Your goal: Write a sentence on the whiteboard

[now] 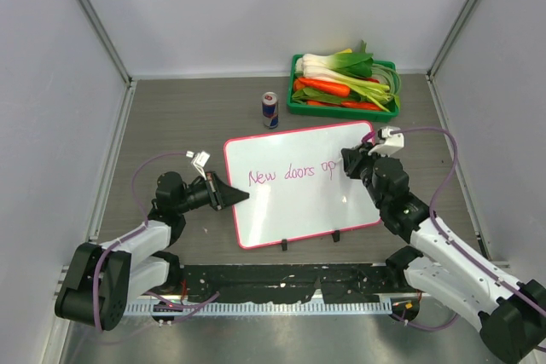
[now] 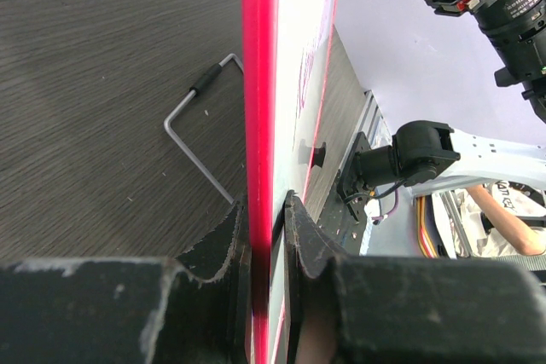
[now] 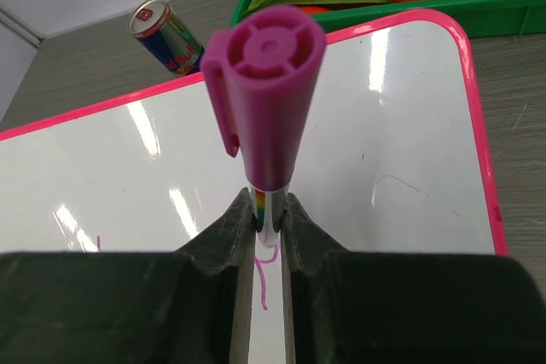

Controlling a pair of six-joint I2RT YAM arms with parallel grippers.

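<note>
Whiteboard (image 1: 299, 206) sits mid-table between the arms. Sentence (image 1: 288, 176) reads "New doors op", so writing is midway, roughly two-thirds done by my guess. Right gripper (image 1: 350, 163) is at the line's end, jaws clenched on a magenta marker (image 3: 266, 83). Left gripper (image 1: 241, 197) grips the board's left edge, steadying it. Next move: finish "opening" with light tip contact, moving rightward. Room near the frame looks tight. Only the left wrist view shows a wire stand (image 2: 194, 112) behind the board. The top and right wrist views show the can (image 1: 270, 110).
</note>
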